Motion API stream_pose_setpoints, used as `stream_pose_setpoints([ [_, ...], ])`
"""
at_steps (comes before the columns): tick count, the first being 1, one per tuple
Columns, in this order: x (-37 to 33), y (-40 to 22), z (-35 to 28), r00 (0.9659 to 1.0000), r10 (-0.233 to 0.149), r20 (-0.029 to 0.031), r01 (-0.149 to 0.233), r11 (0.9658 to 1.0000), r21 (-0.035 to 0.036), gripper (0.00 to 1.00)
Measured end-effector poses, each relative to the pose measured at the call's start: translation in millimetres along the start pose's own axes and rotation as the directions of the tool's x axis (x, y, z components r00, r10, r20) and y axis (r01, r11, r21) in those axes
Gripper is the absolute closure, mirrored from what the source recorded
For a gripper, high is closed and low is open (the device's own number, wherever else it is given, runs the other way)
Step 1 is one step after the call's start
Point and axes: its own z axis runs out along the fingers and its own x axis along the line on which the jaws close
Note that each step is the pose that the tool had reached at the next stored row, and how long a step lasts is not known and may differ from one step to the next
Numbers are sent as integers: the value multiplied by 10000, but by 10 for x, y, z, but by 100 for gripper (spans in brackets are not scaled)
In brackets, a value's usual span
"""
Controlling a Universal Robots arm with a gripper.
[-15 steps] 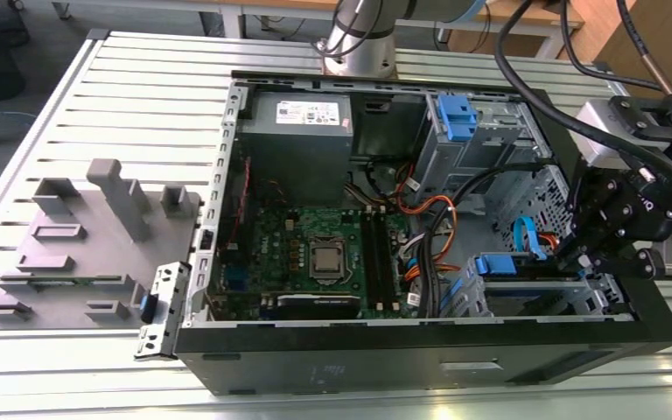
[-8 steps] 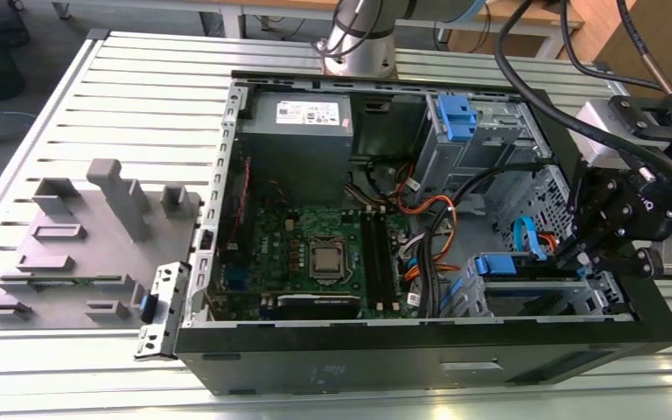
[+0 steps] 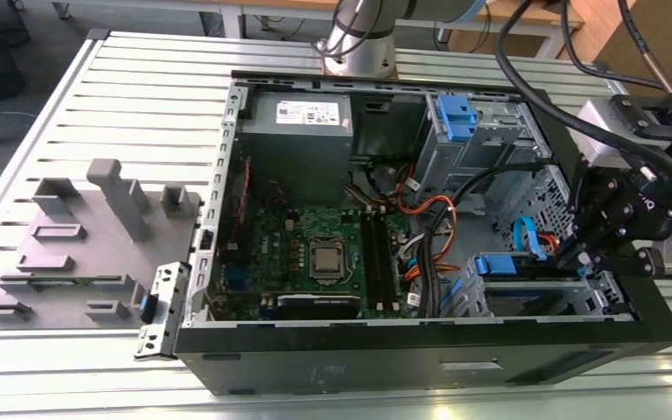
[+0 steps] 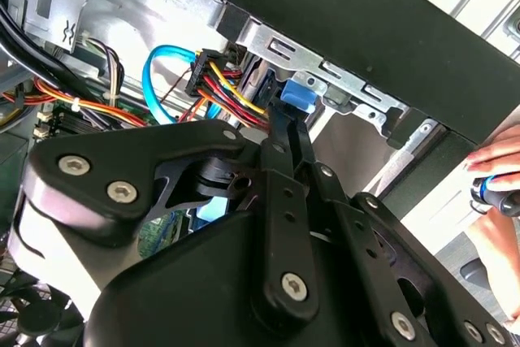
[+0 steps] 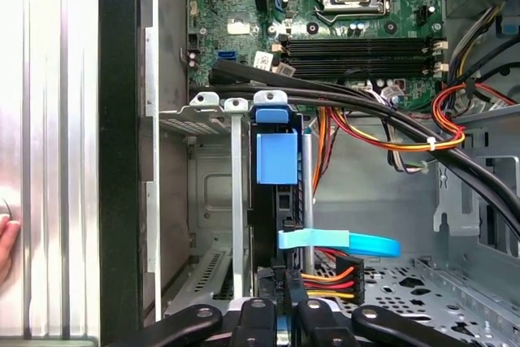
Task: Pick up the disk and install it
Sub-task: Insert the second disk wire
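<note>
The arm [image 3: 357,39] stands upright at the rear. Its wrist [image 3: 651,118] hangs at the exterior view's right, with the black gripper [image 3: 587,249] angled downward.

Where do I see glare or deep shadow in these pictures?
Exterior view: light glares off the table at the picture's lower edge, and the computer case is shadowed inside. First wrist view: the table strip is washed bright, while the bay around the disk is dark. Second wrist view: the black gripper looks dim against bright table slats.
</note>
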Motion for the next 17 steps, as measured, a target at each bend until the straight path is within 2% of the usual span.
stream_pose_setpoints([
  [6,-8,2,-29,10000,0,-3,0,10000,0,83],
  [13,-100,29,-25,10000,0,7,0,10000,0,83],
  [17,-101,36,-24,10000,-1,-3,1,10000,0,83],
])
